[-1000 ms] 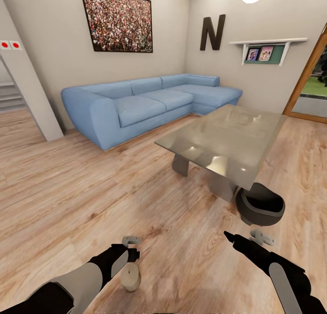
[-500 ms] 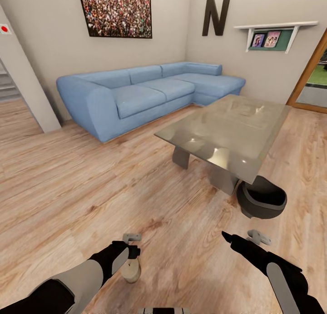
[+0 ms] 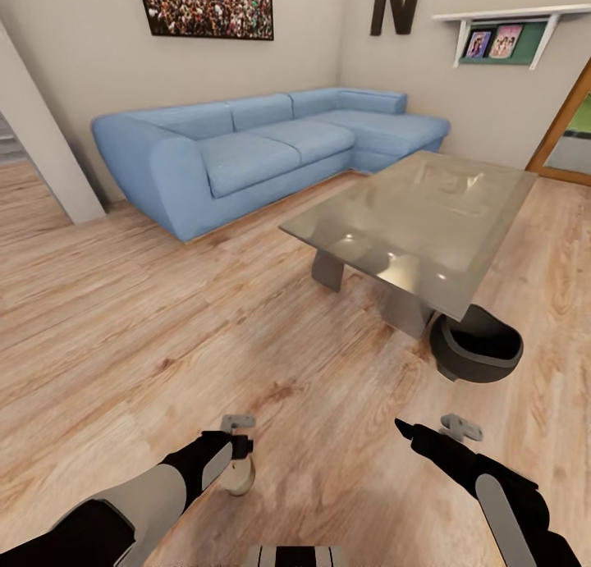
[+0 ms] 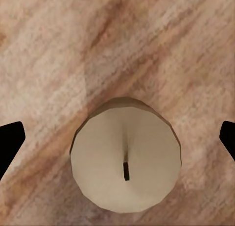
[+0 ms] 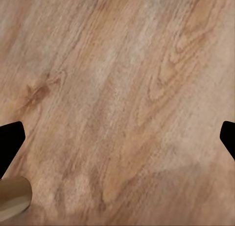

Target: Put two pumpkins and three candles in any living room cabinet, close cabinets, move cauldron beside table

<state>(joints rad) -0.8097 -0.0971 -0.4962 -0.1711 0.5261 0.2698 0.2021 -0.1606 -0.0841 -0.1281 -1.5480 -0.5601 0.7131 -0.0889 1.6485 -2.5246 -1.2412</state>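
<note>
A short beige candle point(image 3: 240, 478) stands upright on the wood floor, just under my left gripper point(image 3: 239, 452). In the left wrist view I look straight down on the candle point(image 4: 126, 162) with its dark wick. The gripper point(image 4: 117, 140) is open, its black fingertips point(image 4: 10, 142) wide apart on either side and not touching the wax. My right gripper point(image 3: 408, 430) hangs open over bare floor, and a beige candle edge point(image 5: 12, 199) shows in its wrist view. The black cauldron point(image 3: 477, 345) sits on the floor against the near corner of the glass-topped table point(image 3: 394, 214).
A long blue corner sofa point(image 3: 246, 153) stands along the far walls behind the table. A white pillar point(image 3: 41, 157) is at the left, and a doorway point(image 3: 570, 132) opens at the far right. Wood floor stretches wide between me and the sofa.
The whole view has shifted as the camera tilted down. The left gripper now sits lower over the candle and covers more of it. The right gripper holds about the same pose.
</note>
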